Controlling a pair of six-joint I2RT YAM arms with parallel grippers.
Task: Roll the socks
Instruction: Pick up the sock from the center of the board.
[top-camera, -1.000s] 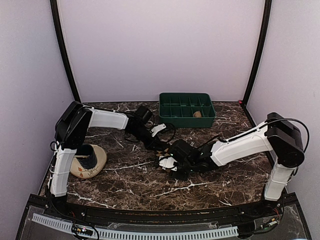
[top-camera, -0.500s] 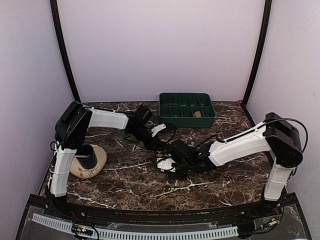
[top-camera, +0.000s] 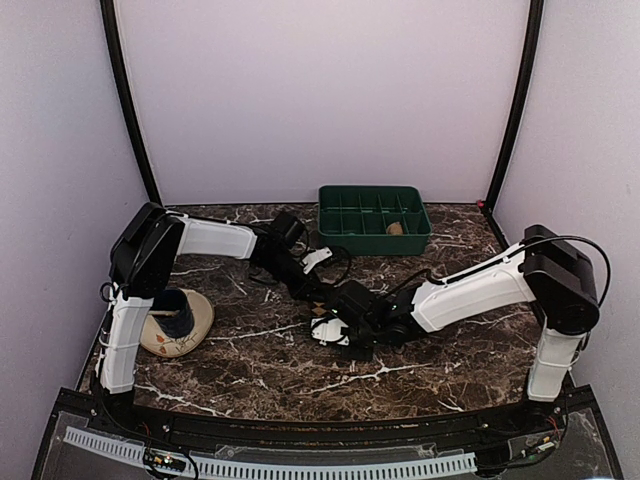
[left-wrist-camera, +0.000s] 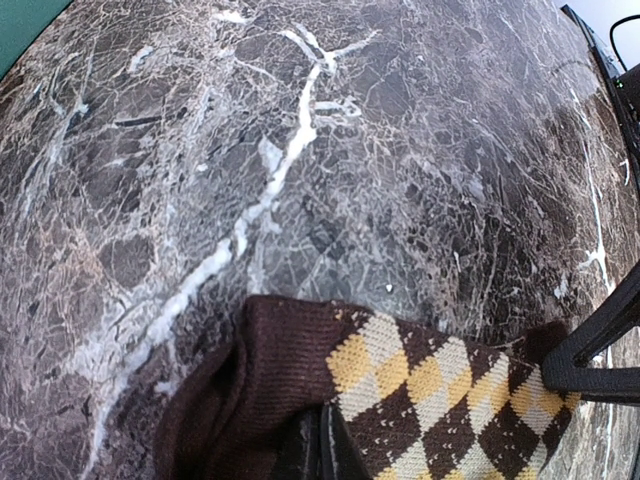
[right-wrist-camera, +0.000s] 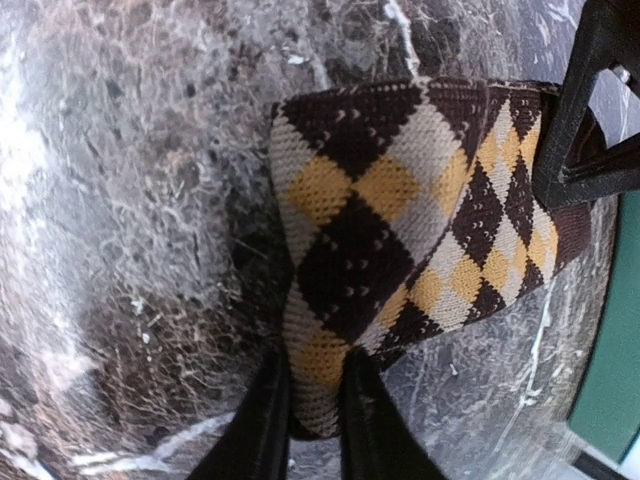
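A sock (right-wrist-camera: 400, 200) with a brown, black, cream and yellow diamond check lies stretched on the marble table (top-camera: 250, 350) between both grippers. My left gripper (left-wrist-camera: 325, 445) is shut on its dark brown cuff end (left-wrist-camera: 270, 370). My right gripper (right-wrist-camera: 313, 352) is shut on the opposite checked end, and the fabric bunches between its black fingers (right-wrist-camera: 262, 420). In the top view the two grippers meet at the table's middle, left gripper (top-camera: 315, 290) behind and right gripper (top-camera: 332, 325) in front, and they hide most of the sock. A small tan item (top-camera: 396, 228), maybe another sock, lies in the green tray.
A green compartment tray (top-camera: 372, 200) stands at the back centre-right. A round cream dish (top-camera: 195, 325) with a dark blue cup (top-camera: 176, 305) on it sits at the left, beside the left arm's base. Purple walls enclose the table on three sides.
My right gripper has shifted slightly left and closed its jaws on the sock's end. The left arm has stayed where it was.
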